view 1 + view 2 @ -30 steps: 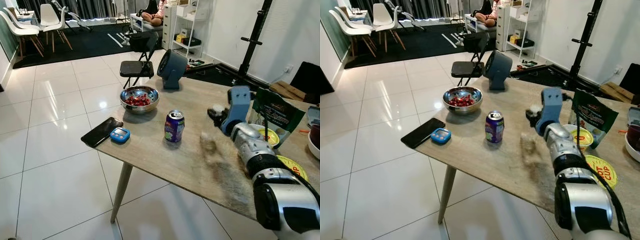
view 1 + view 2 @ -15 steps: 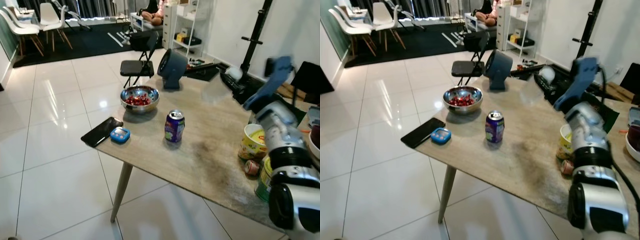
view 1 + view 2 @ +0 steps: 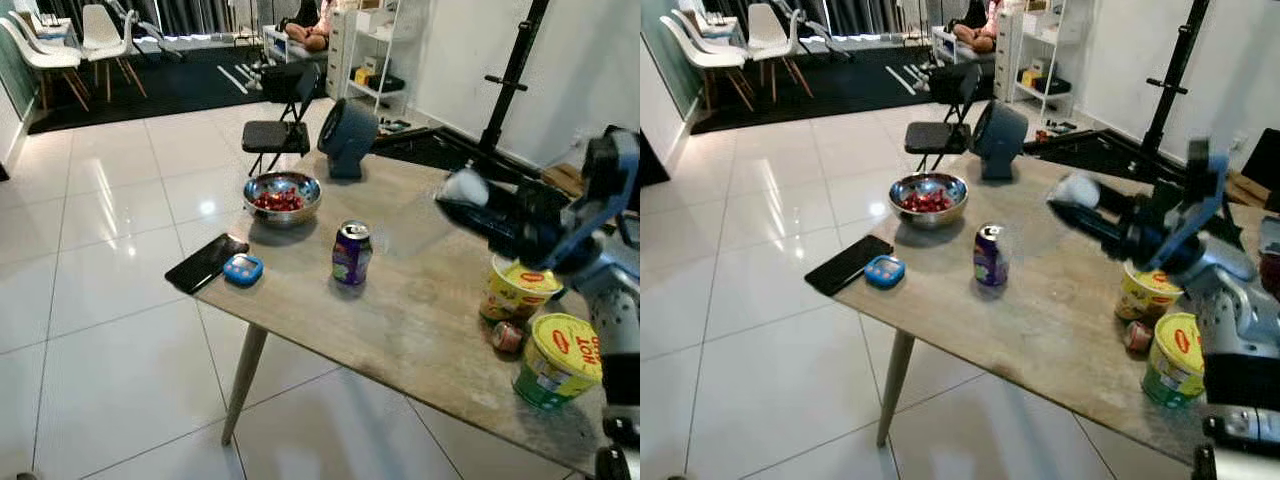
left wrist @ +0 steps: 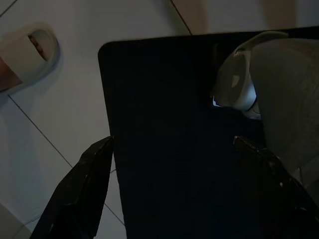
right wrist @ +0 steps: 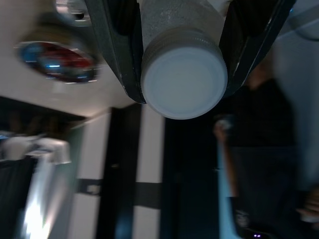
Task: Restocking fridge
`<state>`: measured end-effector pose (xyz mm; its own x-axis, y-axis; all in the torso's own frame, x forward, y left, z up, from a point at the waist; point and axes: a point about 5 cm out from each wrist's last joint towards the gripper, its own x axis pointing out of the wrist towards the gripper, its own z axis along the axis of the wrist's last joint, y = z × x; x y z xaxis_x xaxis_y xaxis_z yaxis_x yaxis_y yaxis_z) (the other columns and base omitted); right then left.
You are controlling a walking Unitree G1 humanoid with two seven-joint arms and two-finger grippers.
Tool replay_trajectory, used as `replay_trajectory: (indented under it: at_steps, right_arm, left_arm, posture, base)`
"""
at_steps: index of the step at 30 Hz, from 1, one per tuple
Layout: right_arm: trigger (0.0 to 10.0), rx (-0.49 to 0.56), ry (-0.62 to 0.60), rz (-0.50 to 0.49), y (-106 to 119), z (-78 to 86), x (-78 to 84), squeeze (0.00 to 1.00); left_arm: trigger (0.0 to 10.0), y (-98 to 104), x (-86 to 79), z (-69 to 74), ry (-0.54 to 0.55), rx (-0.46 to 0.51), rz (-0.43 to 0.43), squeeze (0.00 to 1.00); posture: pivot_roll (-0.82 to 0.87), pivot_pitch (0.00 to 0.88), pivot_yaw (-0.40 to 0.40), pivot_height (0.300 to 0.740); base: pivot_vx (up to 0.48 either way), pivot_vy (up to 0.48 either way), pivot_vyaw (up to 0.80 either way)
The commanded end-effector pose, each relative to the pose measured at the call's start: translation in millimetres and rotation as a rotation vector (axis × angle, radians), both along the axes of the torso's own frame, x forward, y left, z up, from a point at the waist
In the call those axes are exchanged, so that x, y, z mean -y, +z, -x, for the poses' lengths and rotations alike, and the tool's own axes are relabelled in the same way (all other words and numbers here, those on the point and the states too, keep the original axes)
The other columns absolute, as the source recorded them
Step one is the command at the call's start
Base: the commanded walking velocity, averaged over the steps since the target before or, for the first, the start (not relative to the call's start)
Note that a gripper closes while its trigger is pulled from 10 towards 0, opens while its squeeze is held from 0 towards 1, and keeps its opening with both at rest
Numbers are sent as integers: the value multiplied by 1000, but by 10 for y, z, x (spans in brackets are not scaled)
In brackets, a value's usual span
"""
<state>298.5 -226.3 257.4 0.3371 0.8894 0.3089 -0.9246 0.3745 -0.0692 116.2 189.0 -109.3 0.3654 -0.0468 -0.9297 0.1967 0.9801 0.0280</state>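
At the left end of the pale wood-grain table [image 3: 420, 310] lie a black smartphone [image 3: 206, 262] and, touching its corner, a small blue digital timer [image 3: 242, 269]. Behind them sits a shiny steel bowl of red fruit [image 3: 282, 196], and further back near the far edge stands a dark blue-grey round desk fan [image 3: 347, 138]. Near the middle of the table a purple drink can with a silver top [image 3: 351, 253] stands upright and well apart from everything else. To its right, raised above the table, the right gripper [image 3: 490, 215] holds a clear plastic bottle with a white screw cap [image 5: 183, 77], tilted with the cap pointing up and toward the robot's right; in the right wrist view the two black fingers [image 5: 115, 45] press against opposite sides of the bottle just behind the cap. Below and to the right of it stand a yellow instant-noodle cup with a red label [image 3: 516, 292], a small reddish item [image 3: 507, 336] that is too blurred to identify, and a green-and-yellow noodle tub with "HOT" on its lid [image 3: 557, 359] near the front edge. The bottle is probably light to middling in weight, with smooth, slippery walls that may flex under pressure, so a hold on the stiffer shoulder near the cap looks sensible, though carried tilted it could slide through the fingers. The left gripper [image 4: 169, 189] hangs idle over a dark mat [image 4: 169, 99] on the tiled floor [image 4: 60, 124], its fingers spread wide around nothing.
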Motion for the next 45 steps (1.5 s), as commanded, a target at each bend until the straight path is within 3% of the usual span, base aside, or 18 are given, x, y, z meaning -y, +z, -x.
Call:
replay_trajectory:
  at_steps: [1, 4, 8, 13, 15, 21, 28, 30, 35, 40, 45]
  right_arm:
    - [10000, 19, 76, -1, 54, 89, -53, 0]
    - [10000, -35, 162, 57, -93, 196, -130, 0]
    - [10000, -72, 189, 104, -196, 255, -144, 0]
    - [10000, -217, 221, 206, -505, 393, -125, 0]
    - [10000, -317, 241, 257, -733, 483, -82, 0]
    - [10000, -414, 262, 285, -914, 589, -35, 0]
    - [10000, -626, 214, 259, -1350, 712, 195, 0]
    - [10000, -626, 214, 259, -1350, 712, 195, 0]
    - [10000, -733, 145, 320, -1628, 799, 347, 0]
    - [10000, -787, 149, 316, -1751, 889, 389, 0]
    - [10000, -775, 200, 290, -1749, 891, 341, 0]
  left_arm:
    - [10000, -21, 64, 50, -19, -21, 21, 0]
    - [10000, -20, 61, 46, -20, -20, 20, 0]
    - [10000, -19, 60, 44, -20, -20, 20, 0]
    - [10000, -17, 62, 37, -21, -19, 21, 0]
    - [10000, -17, 63, 34, -23, -19, 22, 0]
    - [10000, -15, 58, 32, -24, -18, 21, 0]
    - [10000, -14, 48, 30, -25, -18, 18, 0]
    - [10000, -14, 48, 30, -25, -18, 18, 0]
    - [10000, -17, 55, 38, -28, -20, 19, 0]
    - [10000, -18, 51, 43, -40, -22, 15, 0]
    - [10000, -13, 54, 31, -34, -12, 28, 0]
  posture:
    - [-6, 0, -29, 740]
    - [-9, 0, -29, 740]
    - [-13, 0, -28, 740]
    - [-17, 0, -28, 740]
    - [-19, 0, -26, 740]
    - [-19, 0, -23, 740]
    - [-17, 0, -24, 740]
    - [-17, 0, -24, 740]
    - [-21, 0, -23, 740]
    - [-20, 0, -22, 740]
    - [-21, 0, -22, 740]
  base:
    - [0, 0, 0]
    - [0, 0, 0]
    - [0, 0, 0]
    - [0, 0, 0]
    - [0, 0, 0]
    - [0, 0, 0]
    - [0, 0, 0]
    - [0, 0, 0]
    - [0, 0, 0]
    - [0, 0, 0]
    - [0, 0, 0]
